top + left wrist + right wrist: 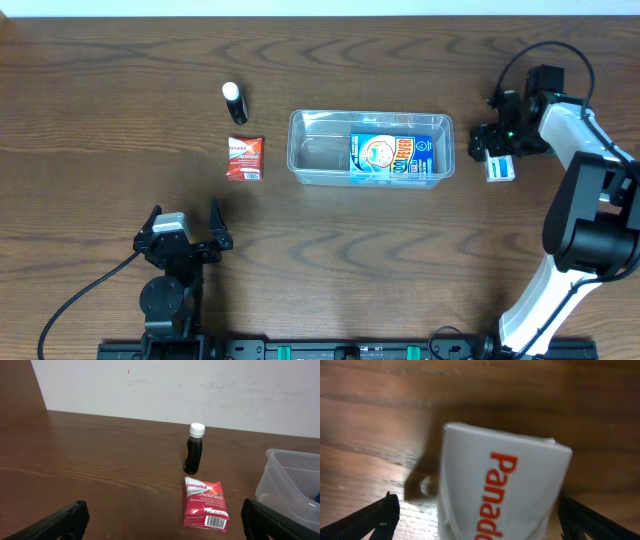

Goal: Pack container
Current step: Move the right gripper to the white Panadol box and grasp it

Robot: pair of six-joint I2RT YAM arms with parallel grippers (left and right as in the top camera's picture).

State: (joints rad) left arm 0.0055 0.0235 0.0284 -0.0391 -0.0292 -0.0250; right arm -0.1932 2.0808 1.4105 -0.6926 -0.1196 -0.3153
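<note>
Both pairs of fingers wide open, gripping nothing: left gripper near the front edge, right gripper either side of a white box. Container mid-counter, blue box inside, red packet just beside.

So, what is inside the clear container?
One blue box lies flat in the right half of the container; the left half shows only bare plastic. Whatever might lie under the box is covered.
</note>
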